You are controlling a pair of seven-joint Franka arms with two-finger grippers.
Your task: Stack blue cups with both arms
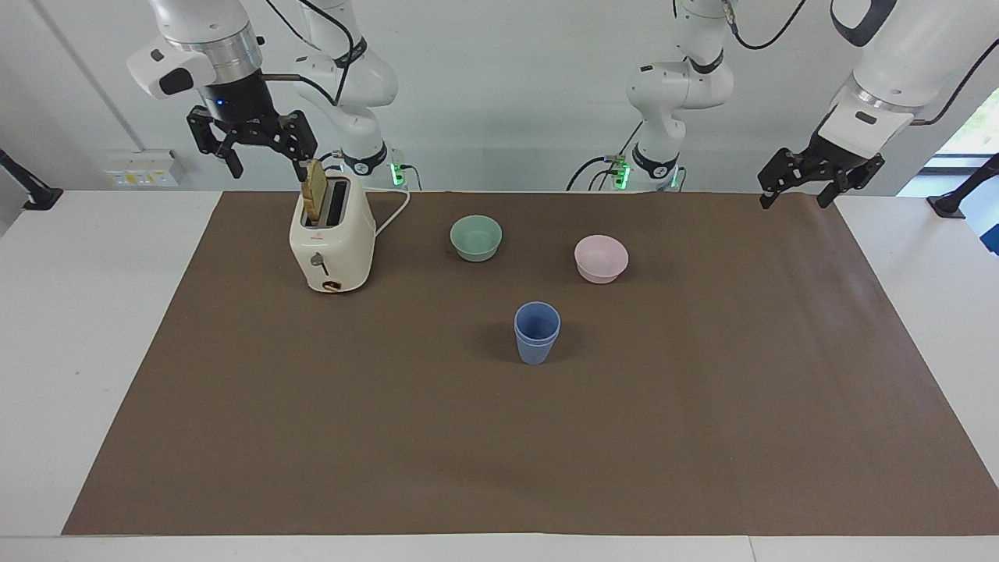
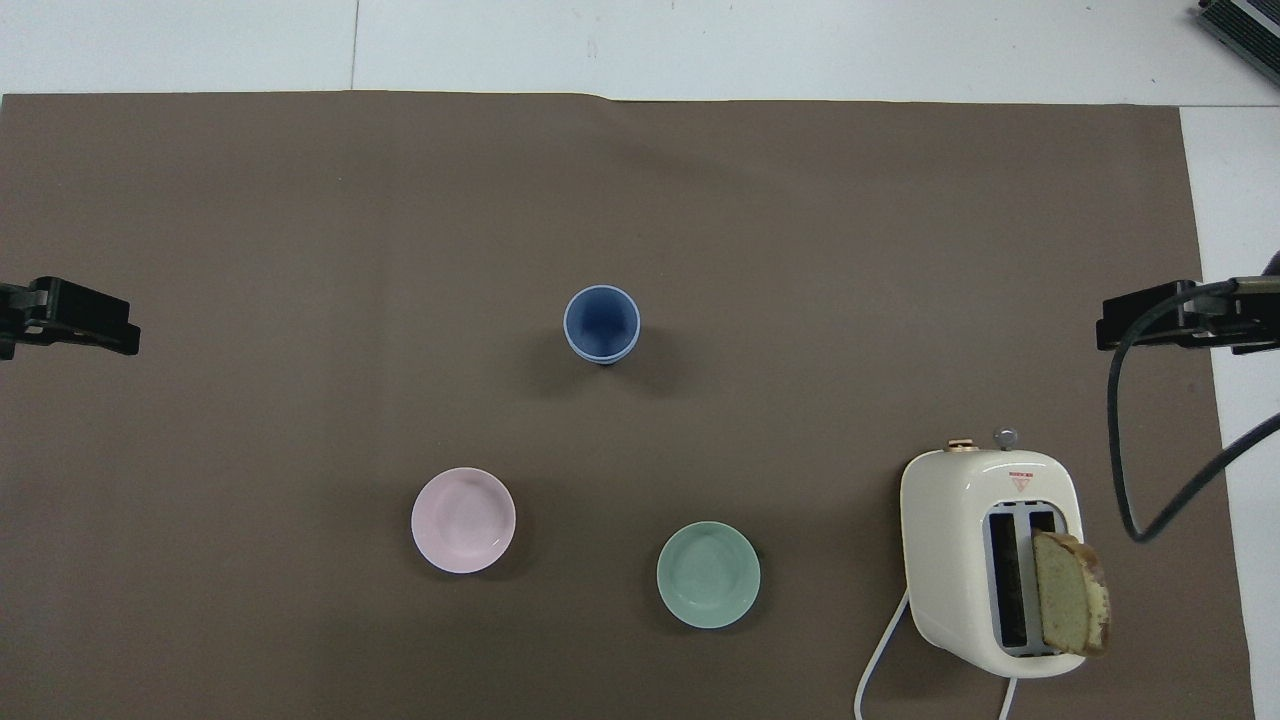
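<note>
Brown matting (image 1: 702,406) is covering most of the white counter (image 1: 78,328), with a pale wall rising at the robots' end. Near the middle of the mat the blue cups (image 1: 537,333) are standing upright, one nested inside the other, so that two rims are showing one just above the other; in the overhead view they are reading as a single dark blue mouth (image 2: 601,322). Nothing is touching them.

Nearer to the robots than the cups, a mint-green bowl (image 1: 476,237) and a pink bowl (image 1: 601,258) are sitting apart from each other, the pink one toward the left arm's end. Toward the right arm's end a cream toaster (image 1: 332,242) is standing with a slice of bread (image 1: 314,190) sticking up out of one slot, its white cord trailing toward the robots.

Both arms are waiting, raised and well apart from the cups. The right pincer (image 1: 251,160) is hanging high in the air off to one side of the toaster and bread, its fingers spread apart and holding nothing. The left pincer (image 1: 801,195) is hovering high by the middle of the mat's side edge at the left arm's end, fingers likewise apart and empty.
</note>
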